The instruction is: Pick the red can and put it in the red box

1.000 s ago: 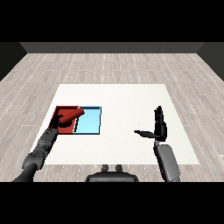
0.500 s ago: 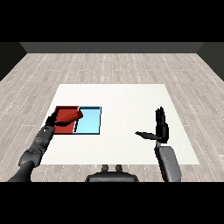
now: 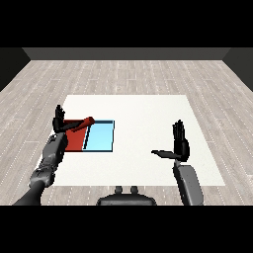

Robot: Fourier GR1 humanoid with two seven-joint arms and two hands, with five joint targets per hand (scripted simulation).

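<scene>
The red can (image 3: pixel 82 124) lies tilted on its side over the right part of the red tray (image 3: pixel 74 142), its right end near the edge shared with the light blue tray (image 3: pixel 100 137). My left hand (image 3: pixel 60 121) stands at the red tray's far left corner with its fingers straight and pointing up. The can's left end is close by the thumb, and I cannot tell whether they touch. My right hand (image 3: pixel 181 144) hovers open over the white table (image 3: pixel 148 113) at the right, fingers up and thumb stretched to the left, far from both trays.
The two trays lie side by side at the table's left. The blue tray holds nothing. Bare white table spreads between the trays and my right hand. Wooden floor surrounds the table.
My left hand has drawn back to the left from over the red tray and straightened its fingers upward. The red can now shows beside it over the tray. The right hand has stayed put.
</scene>
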